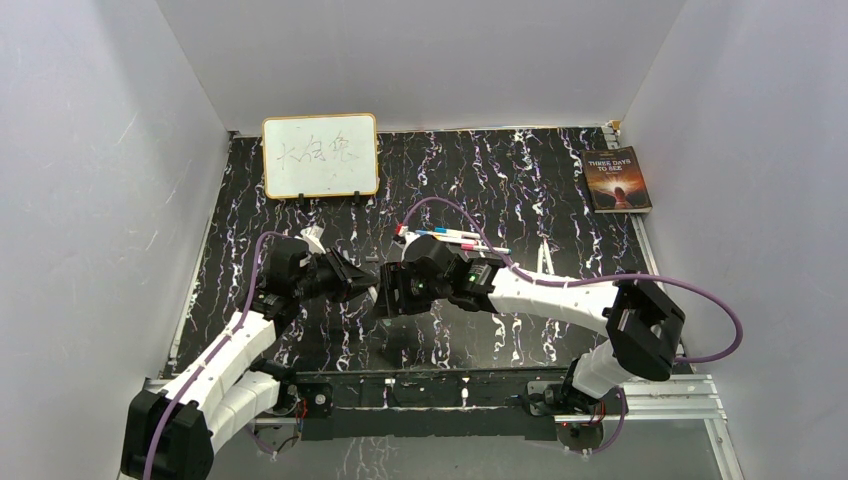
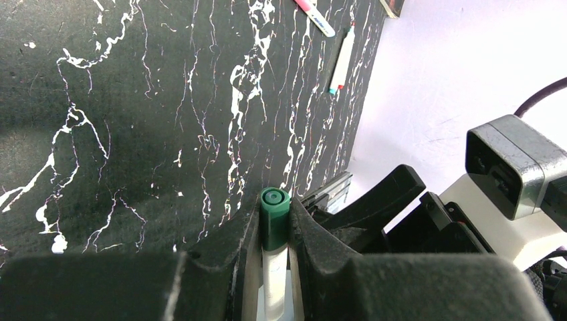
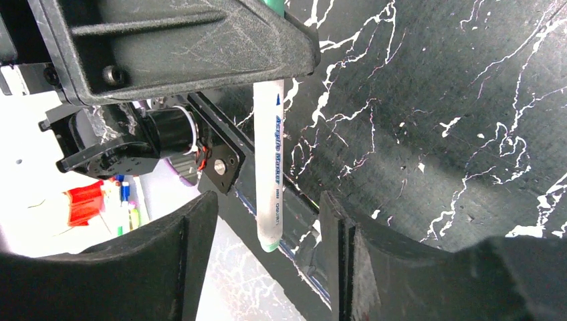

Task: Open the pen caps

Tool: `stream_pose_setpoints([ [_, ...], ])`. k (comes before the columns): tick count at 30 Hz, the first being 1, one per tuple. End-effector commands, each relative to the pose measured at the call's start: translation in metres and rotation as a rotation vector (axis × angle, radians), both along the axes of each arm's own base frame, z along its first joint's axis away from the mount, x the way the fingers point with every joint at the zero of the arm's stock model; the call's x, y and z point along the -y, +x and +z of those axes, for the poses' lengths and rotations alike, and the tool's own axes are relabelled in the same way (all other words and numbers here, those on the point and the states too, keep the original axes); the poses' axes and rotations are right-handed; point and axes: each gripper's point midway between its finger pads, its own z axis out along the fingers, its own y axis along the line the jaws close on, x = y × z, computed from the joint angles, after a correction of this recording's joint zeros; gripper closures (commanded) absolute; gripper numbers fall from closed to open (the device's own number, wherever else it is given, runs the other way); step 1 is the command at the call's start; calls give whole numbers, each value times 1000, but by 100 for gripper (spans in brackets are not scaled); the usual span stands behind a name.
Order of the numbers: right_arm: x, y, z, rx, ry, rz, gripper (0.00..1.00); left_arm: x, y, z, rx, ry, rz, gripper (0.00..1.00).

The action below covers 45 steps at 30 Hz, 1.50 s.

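Green cap [image 2: 275, 212] tops the white pen [image 3: 269, 167] pinched by the left end effector [image 2: 274, 231]; right end effector [image 3: 267, 224] gapes.

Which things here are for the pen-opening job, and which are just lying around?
For the job:
- green pen cap
- its white pen, gripped by the left end effector
- right end effector, open around the pen's lower end

Just lying about:
- the other pens
- whiteboard
- book

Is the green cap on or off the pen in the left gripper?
On: the green cap sits on the end of the pen, whose white barrel is clamped in the shut left gripper.
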Motion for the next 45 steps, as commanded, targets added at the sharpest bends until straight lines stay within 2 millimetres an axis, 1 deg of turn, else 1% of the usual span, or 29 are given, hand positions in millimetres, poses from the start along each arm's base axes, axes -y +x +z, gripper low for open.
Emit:
stream_pose_setpoints([
  [1,-5,5,21,52,53,-6,43,4,-5,3,6,-20,-22,100],
  [8,-17,11,15,56,34,11,43,5,-4,7,13,-25,-30,100],
  [13,-26,16,14,62,33,20,47,6,-5,8,13,-26,-33,100],
  [15,-30,18,16,66,36,23,50,5,-5,8,14,-26,-32,100],
  [16,-32,19,17,68,38,25,53,5,-5,7,12,-26,-33,100],
  [18,-33,19,16,69,36,27,62,6,-6,7,12,-26,-34,100],
  [20,-32,19,14,68,31,27,79,5,-6,7,11,-25,-32,99],
  [21,-32,19,14,69,31,28,86,5,-6,6,10,-25,-32,95],
  [22,-31,19,13,67,28,26,91,5,-6,6,8,-25,-32,89],
  [23,-30,18,12,67,27,26,92,5,-6,6,9,-26,-33,83],
  [25,-26,17,11,66,24,23,96,6,-5,7,14,-28,-32,68],
  [27,-24,16,11,67,24,20,98,5,-4,9,17,-27,-28,56],
  [28,-22,15,10,67,22,20,98,5,-4,9,19,-26,-28,53],
  [31,-19,13,9,62,21,17,100,6,-3,10,21,-26,-29,49],
  [34,-17,11,9,57,25,16,100,6,-3,10,21,-26,-27,50],
  [37,-16,10,10,55,30,14,100,7,-2,11,25,-32,-27,59],
  [39,-16,10,9,55,30,15,100,7,-1,12,27,-36,-28,66],
  [43,-17,10,8,52,27,20,100,7,-1,12,28,-39,-29,71],
  [45,-18,10,8,52,27,23,100,8,-1,12,29,-39,-31,75],
])
